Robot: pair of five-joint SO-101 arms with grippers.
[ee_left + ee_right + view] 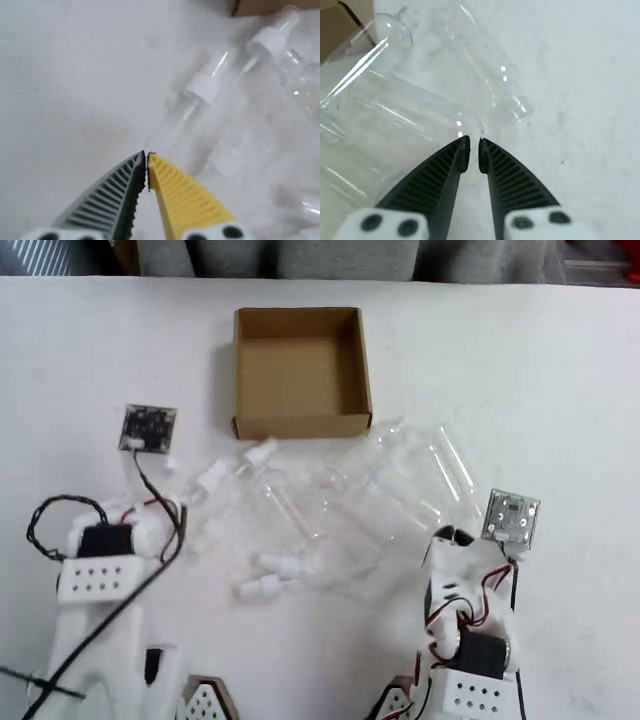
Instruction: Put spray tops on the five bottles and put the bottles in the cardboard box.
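Note:
The open cardboard box (300, 370) stands at the back middle of the table, with nothing inside. Several clear bottles (390, 490) lie on their sides in a loose heap in front of it. White spray tops lie among them: one (260, 453) by the box, one (213, 478) further left and two (270, 575) nearer the front. My left gripper (146, 157) is shut on nothing, its tips just short of a spray top (202, 90) with its tube. My right gripper (471, 147) is shut and holds nothing, close to an open bottle neck (520, 107).
Two small square boards with wires are mounted on my arms, one at the left (150, 427) and one at the right (512, 517). A black cable loop (50, 520) lies beside the left arm. The table's far edge (320, 280) runs behind the box.

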